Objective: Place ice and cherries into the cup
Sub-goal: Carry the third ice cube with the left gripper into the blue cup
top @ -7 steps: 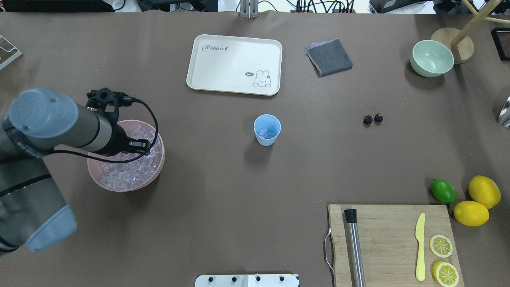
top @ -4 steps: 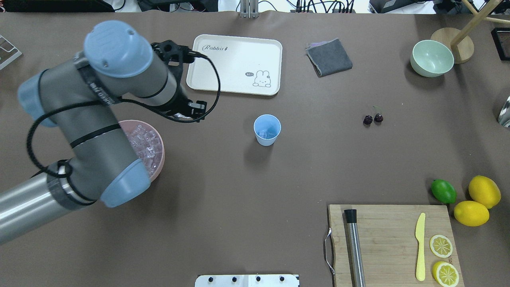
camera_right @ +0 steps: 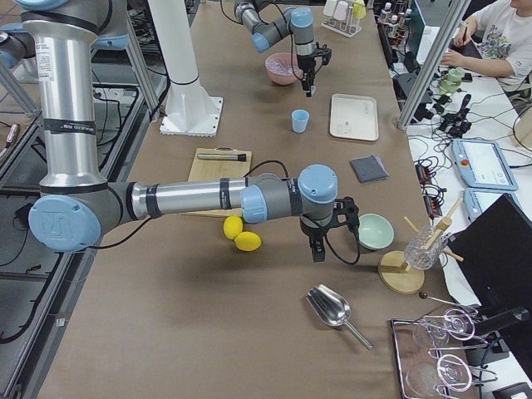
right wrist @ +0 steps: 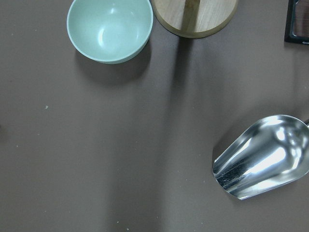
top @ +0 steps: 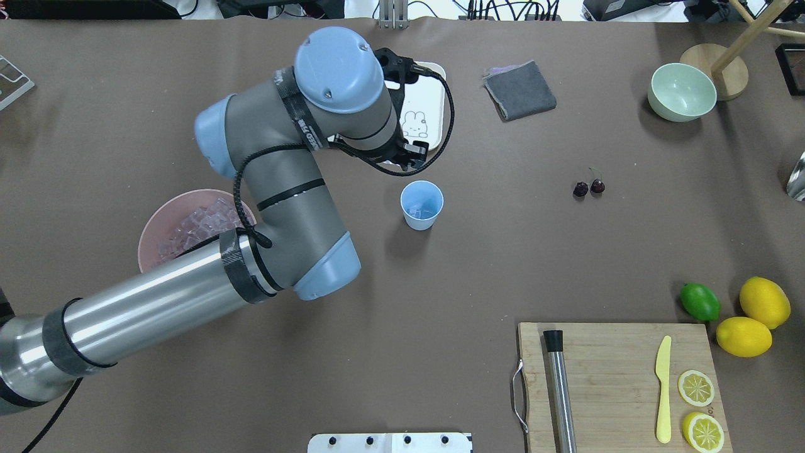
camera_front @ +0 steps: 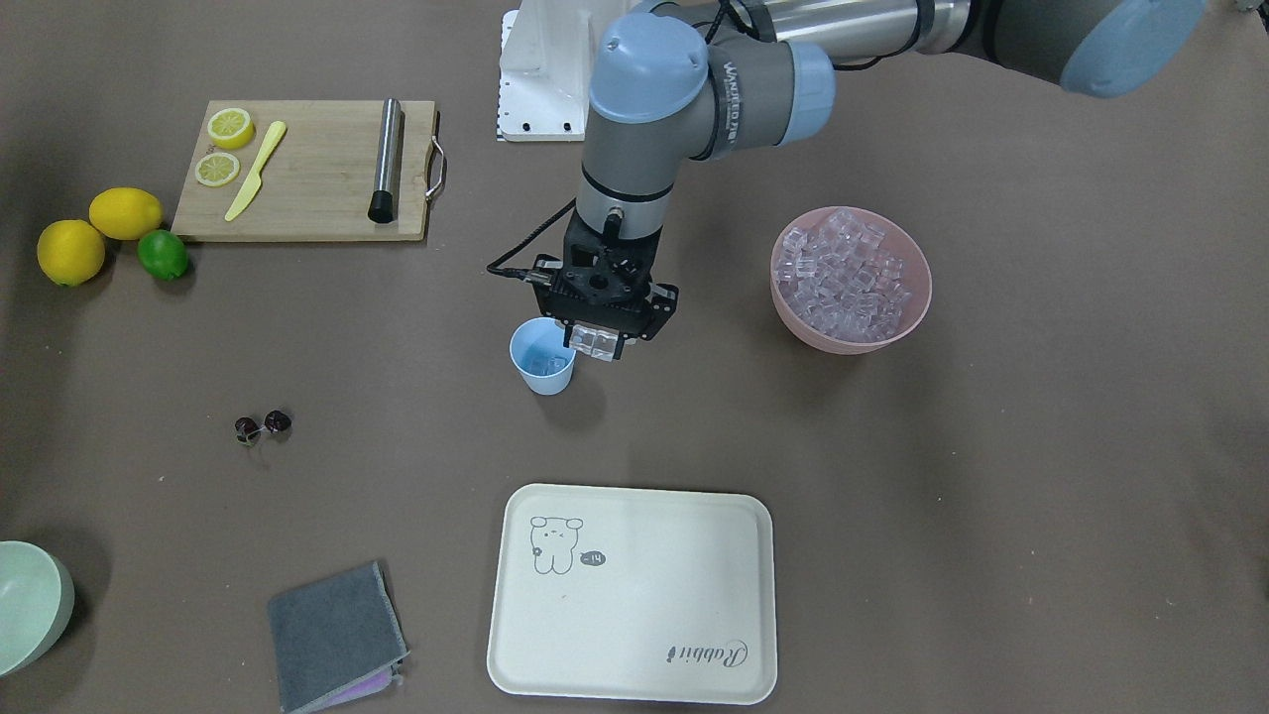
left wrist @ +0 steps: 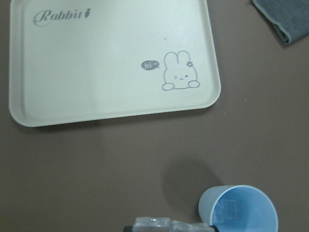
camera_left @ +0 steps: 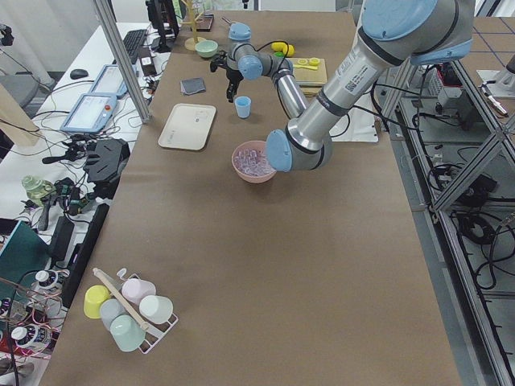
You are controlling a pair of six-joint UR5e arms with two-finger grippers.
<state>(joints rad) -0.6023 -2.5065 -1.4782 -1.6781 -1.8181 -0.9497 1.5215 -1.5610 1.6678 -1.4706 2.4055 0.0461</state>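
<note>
Brown tabletop [camera_front: 892, 476] filled the centre frame, where the left gripper [camera_front: 598, 348] clamped two ice cubes [camera_front: 595, 340] by the cup [camera_front: 542, 372]; overhead, its wrist [top: 352, 100] hid the fingers. The right gripper [camera_right: 317, 252] gripped nothing.

Quick tally: one cup [camera_front: 542, 369] beside the claw [camera_front: 597, 342], two ice cubes [camera_front: 593, 339] in its grip, plus a heap of ice [camera_front: 848, 273] too big to count. Two bowls [camera_front: 855, 343], two cherries [camera_front: 263, 425], two lemons [camera_front: 125, 212], two lemon slices [camera_front: 229, 126], one lime [camera_front: 162, 254], tray [camera_front: 634, 615], cloth [camera_front: 332, 635], board [camera_front: 317, 169], knife [camera_front: 254, 172], metal rod [camera_front: 385, 159], scoop [right wrist: 263, 164].
</note>
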